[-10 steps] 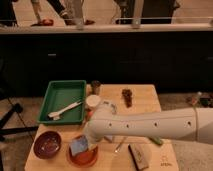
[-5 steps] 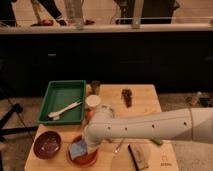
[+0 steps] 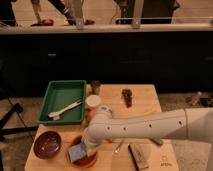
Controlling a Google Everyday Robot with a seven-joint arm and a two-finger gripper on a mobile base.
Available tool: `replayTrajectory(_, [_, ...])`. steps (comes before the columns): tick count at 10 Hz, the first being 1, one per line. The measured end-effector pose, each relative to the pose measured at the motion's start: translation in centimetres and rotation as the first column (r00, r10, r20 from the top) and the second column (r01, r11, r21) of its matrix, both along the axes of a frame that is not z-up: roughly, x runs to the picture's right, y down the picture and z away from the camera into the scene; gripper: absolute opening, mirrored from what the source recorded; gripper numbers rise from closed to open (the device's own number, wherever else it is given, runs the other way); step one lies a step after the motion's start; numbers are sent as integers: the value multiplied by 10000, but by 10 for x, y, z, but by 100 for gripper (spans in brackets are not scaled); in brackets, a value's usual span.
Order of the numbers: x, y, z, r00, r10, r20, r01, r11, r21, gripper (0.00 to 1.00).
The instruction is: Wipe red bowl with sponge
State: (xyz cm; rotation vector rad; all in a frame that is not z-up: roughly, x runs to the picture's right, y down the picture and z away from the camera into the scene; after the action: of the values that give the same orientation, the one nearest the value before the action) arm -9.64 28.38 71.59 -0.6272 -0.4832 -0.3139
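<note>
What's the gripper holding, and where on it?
Cannot tell: the gripper is over the red bowl, at the sponge's right edge; any hold is hidden.

Robot test area in an office-style building.
A small wooden table (image 3: 145, 107) stands before a long dark counter (image 3: 110, 60) topped by a rail, with people's legs (image 3: 60, 10) beyond it. On the table are a green tray (image 3: 62, 95), bowls and odd items. The white arm reaches in from the right, its gripper (image 3: 85, 149) at the red bowl (image 3: 90, 161).
</note>
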Motion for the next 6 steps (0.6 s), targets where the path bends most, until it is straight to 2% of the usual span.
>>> replayTrajectory(2, [1,3,3,9999,-65,-85,64,9999,-130,0])
replayTrajectory(6, [25,-1,16,9981,96,-606,-114,9995,-297,0])
